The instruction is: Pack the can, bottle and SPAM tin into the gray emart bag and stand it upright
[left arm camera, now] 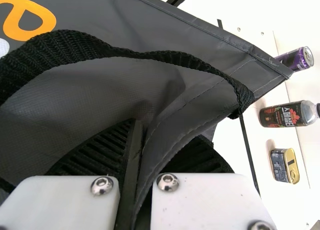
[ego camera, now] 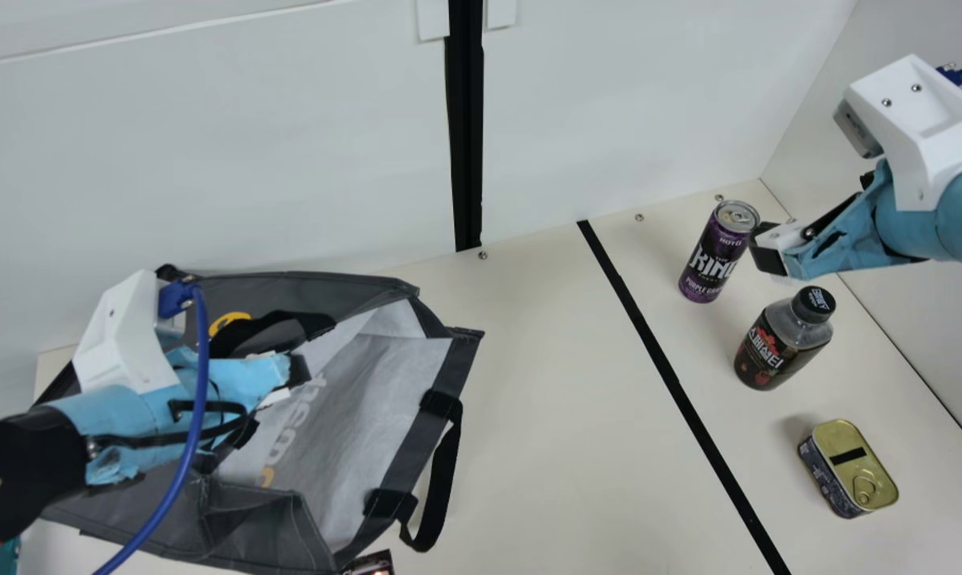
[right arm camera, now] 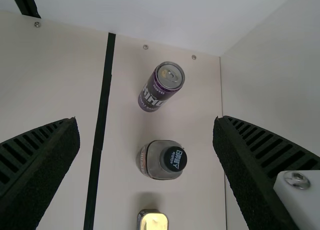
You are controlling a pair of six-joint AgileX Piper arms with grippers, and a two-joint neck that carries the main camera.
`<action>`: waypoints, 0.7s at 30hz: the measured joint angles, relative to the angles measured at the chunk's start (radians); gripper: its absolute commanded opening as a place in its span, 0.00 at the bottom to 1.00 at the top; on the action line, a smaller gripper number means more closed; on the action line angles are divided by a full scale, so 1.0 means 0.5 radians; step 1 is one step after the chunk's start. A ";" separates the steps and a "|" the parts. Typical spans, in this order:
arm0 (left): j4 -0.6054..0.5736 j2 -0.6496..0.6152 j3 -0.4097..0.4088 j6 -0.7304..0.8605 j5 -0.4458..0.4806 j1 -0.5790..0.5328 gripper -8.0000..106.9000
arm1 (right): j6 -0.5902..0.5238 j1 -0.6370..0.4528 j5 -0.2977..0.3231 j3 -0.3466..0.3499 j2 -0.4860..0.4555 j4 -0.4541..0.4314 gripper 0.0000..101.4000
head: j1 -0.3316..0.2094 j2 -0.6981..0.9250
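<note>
The gray emart bag lies on its side at the main view's left, its long axis running out from the back-left, slightly aslant, its mouth gaping toward the groceries and its pale lining exposed. A black handle loops from the rim onto the table. The left gripper pinches the bag's fabric edge between its fingers. Table surface runs from the mouth to the black line. Beyond it, the can stands upright near the back wall; the bottle stands upright, nearer the side wall; the SPAM tin sits lid up, long axis slanting, with gaps between all three. The right gripper hangs above can and bottle, fingers spread wide, holding nothing
</note>
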 measured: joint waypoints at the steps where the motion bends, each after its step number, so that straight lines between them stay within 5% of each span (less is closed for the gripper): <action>1: 0.000 0.000 0.000 0.000 0.000 0.000 0.00 | 0.010 0.005 0.000 -0.013 0.020 -0.011 0.94 | 0.000 0.000; 21: 0.000 0.000 0.000 0.000 0.000 0.000 0.00 | 0.035 0.032 0.023 -0.236 0.409 -0.093 0.94 | 0.003 0.003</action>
